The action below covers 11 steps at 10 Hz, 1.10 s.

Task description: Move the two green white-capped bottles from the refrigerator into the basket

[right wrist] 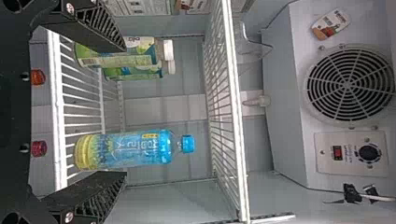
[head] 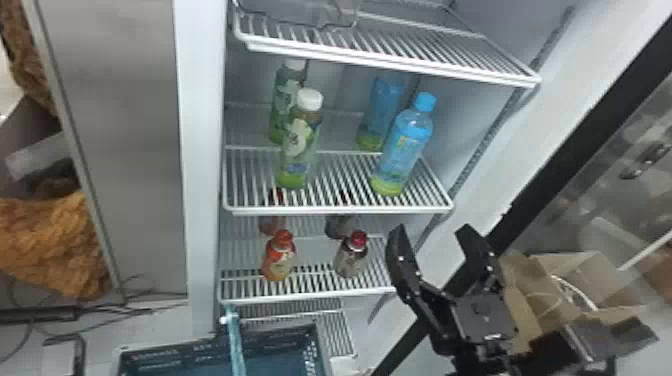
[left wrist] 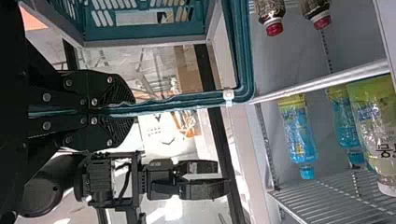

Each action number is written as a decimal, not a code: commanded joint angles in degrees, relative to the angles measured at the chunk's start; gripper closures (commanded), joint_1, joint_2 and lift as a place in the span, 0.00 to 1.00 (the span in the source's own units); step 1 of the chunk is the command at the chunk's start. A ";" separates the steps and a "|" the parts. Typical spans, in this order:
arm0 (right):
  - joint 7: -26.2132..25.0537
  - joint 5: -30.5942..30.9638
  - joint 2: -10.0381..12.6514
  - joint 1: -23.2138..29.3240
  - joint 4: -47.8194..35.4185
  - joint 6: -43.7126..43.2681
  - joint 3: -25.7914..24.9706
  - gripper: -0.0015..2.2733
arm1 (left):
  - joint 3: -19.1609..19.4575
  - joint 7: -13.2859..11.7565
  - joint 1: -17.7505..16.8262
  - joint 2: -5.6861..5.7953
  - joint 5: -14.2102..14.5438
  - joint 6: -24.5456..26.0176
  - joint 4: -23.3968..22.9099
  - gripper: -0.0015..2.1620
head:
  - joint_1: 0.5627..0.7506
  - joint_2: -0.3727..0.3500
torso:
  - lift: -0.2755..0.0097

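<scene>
Two green white-capped bottles stand one behind the other on the refrigerator's middle shelf; the front bottle and the rear bottle are at its left side. My right gripper is apart and low to the right of them, empty. In the right wrist view the right gripper has its fingers wide apart, the front bottle beyond one of them. The teal basket is at the bottom, below the shelves. In the left wrist view my left gripper is closed on the basket's rim.
Blue-capped bottles share the middle shelf, to the right. Small bottles with an orange cap and a red cap stand on the shelf below. An upper wire shelf overhangs them. A cardboard box sits at the right.
</scene>
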 commanded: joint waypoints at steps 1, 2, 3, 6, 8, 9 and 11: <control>0.00 -0.36 -0.68 -1.86 1.35 1.69 1.30 0.04 | 0.11 0.00 0.14 0.00 -0.12 0.02 0.00 0.54 | 0.70 0.03 | 0.95; 0.00 -0.13 -1.03 -2.84 1.77 2.12 1.98 0.04 | 0.11 0.00 0.14 0.00 0.00 0.02 0.00 0.54 | 0.70 0.03 | 0.95; 0.00 -0.36 -1.56 -4.39 3.04 2.82 2.90 0.04 | 0.23 0.00 0.14 0.00 -0.12 0.02 0.00 0.54 | 0.70 0.03 | 0.95; 0.00 -0.25 -2.61 -10.02 7.11 4.22 5.18 0.04 | 0.23 0.00 0.14 -0.09 -0.12 0.02 0.00 0.54 | 0.70 0.03 | 0.95; 0.00 -0.02 -3.58 -14.23 9.50 6.05 6.90 0.04 | 0.11 0.09 0.00 -0.09 -0.23 0.02 0.00 0.54 | 0.70 0.03 | 0.95; 0.00 -0.02 -3.93 -15.92 10.35 6.47 7.69 0.04 | 0.00 0.18 -0.28 0.00 -0.34 0.02 0.00 0.54 | 0.70 0.03 | 0.95; 0.00 1.01 -4.37 -18.73 11.61 9.57 7.92 0.04 | -0.34 0.26 -0.42 0.09 -0.23 0.16 0.00 0.54 | 0.70 0.03 | 0.95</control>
